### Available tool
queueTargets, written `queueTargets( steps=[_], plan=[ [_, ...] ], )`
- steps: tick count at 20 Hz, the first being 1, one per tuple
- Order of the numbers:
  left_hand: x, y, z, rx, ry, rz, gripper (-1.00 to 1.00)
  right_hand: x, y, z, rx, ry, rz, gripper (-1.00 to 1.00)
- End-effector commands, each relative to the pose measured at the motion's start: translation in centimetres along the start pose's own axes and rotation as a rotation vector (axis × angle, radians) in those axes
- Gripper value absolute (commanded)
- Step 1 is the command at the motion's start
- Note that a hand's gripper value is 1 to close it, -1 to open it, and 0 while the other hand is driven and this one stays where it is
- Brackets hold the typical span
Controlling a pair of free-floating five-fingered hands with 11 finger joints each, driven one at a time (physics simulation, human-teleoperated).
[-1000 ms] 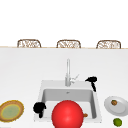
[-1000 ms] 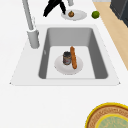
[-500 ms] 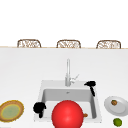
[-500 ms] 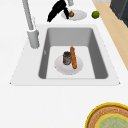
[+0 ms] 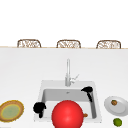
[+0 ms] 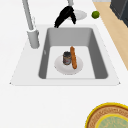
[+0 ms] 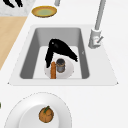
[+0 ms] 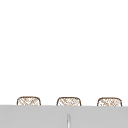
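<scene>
White surface [image 5: 22,75] surrounds the sink [image 6: 40,72], where the right hand [image 7: 58,48] hangs with fingers [image 7: 48,60] straight and apart, pointing down near a carrot [image 7: 53,70] and dark jar [image 7: 60,65] on a plate [image 7: 70,71]. Left hand [image 5: 39,108] hovers in front of the counter's front edge; I cannot tell how its fingers stand.

The white countertop [image 5: 25,75] carries a sink [image 6: 71,32] set into it, with the faucet [image 5: 68,72] at the 12 o'clock edge of the basin. At 9 o'clock from the sink lies a yellow-rimmed woven plate [image 5: 10,110], and at 3 o'clock a white plate [image 5: 122,106] with a small orange fruit [image 7: 46,114] on it. A lime [image 5: 117,122] lies directly on the counter, just beside this white plate at its 6 o'clock.
</scene>
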Motion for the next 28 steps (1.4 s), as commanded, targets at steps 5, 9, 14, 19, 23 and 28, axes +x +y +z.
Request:
queueTargets(
  steps=[5,9,14,19,23,28],
  plan=[
    [0.0,0.0,0.0,0.0,0.0,0.0,0.0,3.8,1.3,-0.4,-0.003,-0.1,0.033,-1.0],
    [0.0,0.0,0.0,0.0,0.0,0.0,0.0,5.9,2.7,-0.4,-0.005,-0.13,0.025,-1.0],
    [0.0,0.0,0.0,0.0,0.0,0.0,0.0,9.1,4.0,-1.3,0.038,-0.085,0.053,-1.0],
    [0.0,0.0,0.0,0.0,0.0,0.0,0.0,11.3,4.8,-2.4,0.033,-0.095,0.034,-1.0],
    [0.0,0.0,0.0,0.0,0.0,0.0,0.0,12.5,6.0,-3.5,0.036,-0.104,0.023,-1.0],
    [0.0,0.0,0.0,0.0,0.0,0.0,0.0,13.8,7.1,-4.8,0.082,-0.099,0.042,-1.0]
  ],
)
